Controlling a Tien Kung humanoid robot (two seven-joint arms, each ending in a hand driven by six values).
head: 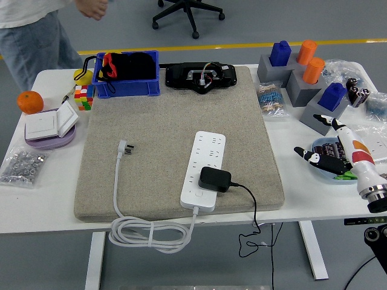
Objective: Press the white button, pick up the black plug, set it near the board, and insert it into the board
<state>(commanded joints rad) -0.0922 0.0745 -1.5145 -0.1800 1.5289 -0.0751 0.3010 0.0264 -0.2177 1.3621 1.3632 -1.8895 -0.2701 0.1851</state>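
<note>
A white power strip (205, 163) lies on the grey mat (157, 133), its button (198, 194) at the near end. The black plug (214, 179) sits on the strip's near part, and its black cord (253, 208) trails off the table's front edge. My right hand (315, 145) hovers at the right edge of the table, well away from the plug, fingers spread and holding nothing. My left arm is out of view. A person (36, 30) stands at the far left, off the table.
At the back are a blue bin (130, 78), a black device (199, 77) and grey blocks with blue and orange cylinders (296, 75). A dish of batteries (338, 158) lies under my right hand. The strip's white cable (148, 232) coils off the front.
</note>
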